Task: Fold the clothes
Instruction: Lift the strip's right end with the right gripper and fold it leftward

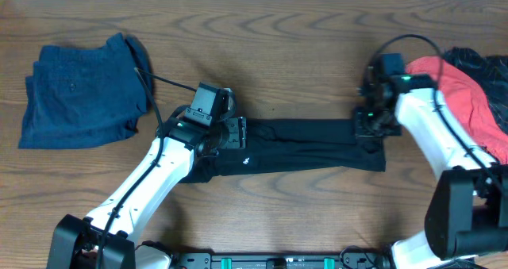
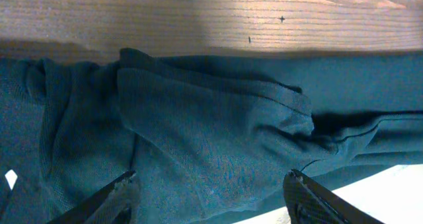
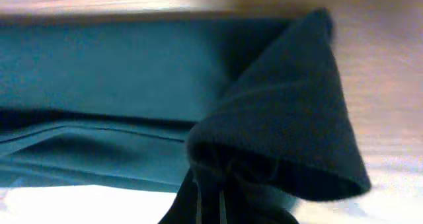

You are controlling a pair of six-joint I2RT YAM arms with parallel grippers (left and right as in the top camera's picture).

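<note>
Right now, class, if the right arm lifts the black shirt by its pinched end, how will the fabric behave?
Probably floppy: the black shirt peaks into a limp cone where the right jaws pinch it, so the rest should sag. Likely light: a small pinch holds it up. Pushed, it would probably bunch, like its wrinkled left end.

Polo shirt matt knit cloth; table grained wood.
</note>
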